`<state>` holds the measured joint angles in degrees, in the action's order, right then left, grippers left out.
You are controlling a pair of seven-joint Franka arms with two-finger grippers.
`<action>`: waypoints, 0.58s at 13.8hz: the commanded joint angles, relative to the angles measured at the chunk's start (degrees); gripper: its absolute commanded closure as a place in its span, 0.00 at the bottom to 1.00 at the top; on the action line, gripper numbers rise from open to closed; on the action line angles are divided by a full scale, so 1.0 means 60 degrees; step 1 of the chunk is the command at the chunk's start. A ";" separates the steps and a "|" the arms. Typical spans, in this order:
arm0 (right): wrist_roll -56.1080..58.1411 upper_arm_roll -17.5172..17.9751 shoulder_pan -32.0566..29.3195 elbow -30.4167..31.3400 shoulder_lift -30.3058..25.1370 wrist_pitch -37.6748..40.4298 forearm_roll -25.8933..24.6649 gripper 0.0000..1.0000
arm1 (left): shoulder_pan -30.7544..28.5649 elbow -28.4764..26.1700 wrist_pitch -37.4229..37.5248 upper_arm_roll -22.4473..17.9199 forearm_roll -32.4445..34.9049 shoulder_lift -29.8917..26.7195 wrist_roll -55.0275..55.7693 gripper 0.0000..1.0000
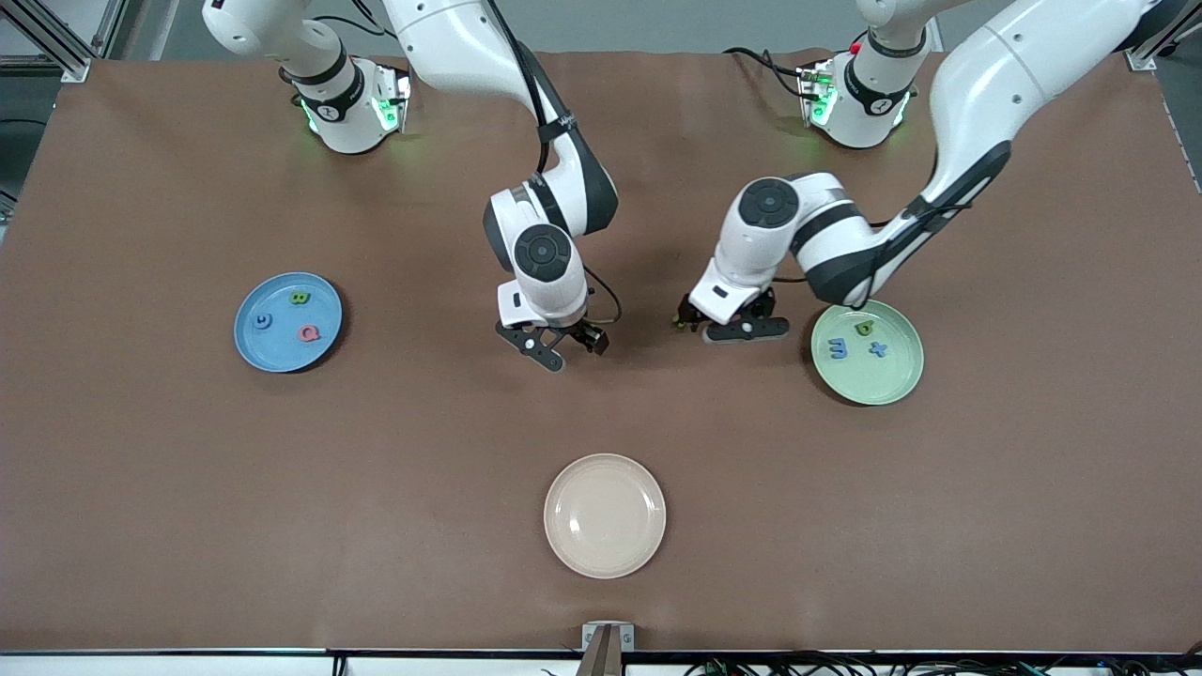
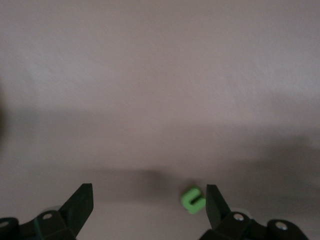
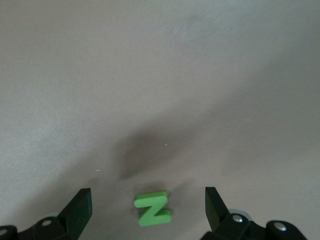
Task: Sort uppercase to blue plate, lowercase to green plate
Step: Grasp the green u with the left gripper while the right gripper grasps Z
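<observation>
The blue plate (image 1: 246,345) lies toward the right arm's end and holds a green B (image 1: 300,298), a blue G (image 1: 264,321) and a pinkish-red Q (image 1: 309,332). The green plate (image 1: 892,385) lies toward the left arm's end and holds a green d (image 1: 864,328), a blue m (image 1: 839,348) and a blue x (image 1: 878,349). My right gripper (image 1: 575,352) is open low over the table, with the green N (image 3: 153,208) lying between its jaws (image 3: 147,192). My left gripper (image 1: 718,327) is open low beside the green plate. The green u (image 2: 192,200) lies on the table between its jaws (image 2: 149,190), close to one finger.
An empty cream plate (image 1: 605,514) lies nearer the front camera, mid-table. The table is covered with a brown mat (image 1: 188,488). The two arms' hands are close together over the middle of the table.
</observation>
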<state>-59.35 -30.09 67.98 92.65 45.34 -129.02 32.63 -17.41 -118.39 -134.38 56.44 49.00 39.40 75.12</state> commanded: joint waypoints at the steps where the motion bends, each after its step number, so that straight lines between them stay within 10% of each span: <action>1: -0.0041 0.0472 -0.0051 -0.0266 0.0425 -0.0702 -0.0062 0.00 | 0.1156 0.0469 0.0059 -0.0791 -0.0344 0.0114 0.0573 0.01; 8: 0.0717 0.0518 0.0228 0.0012 0.0382 -0.0572 -0.0721 0.00 | 0.1788 0.0792 -0.0132 -0.1216 -0.0345 0.0670 0.1557 0.13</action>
<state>-58.04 -27.09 69.10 92.40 47.71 -132.95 29.74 -8.41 -115.11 -134.62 50.76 47.15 42.23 83.48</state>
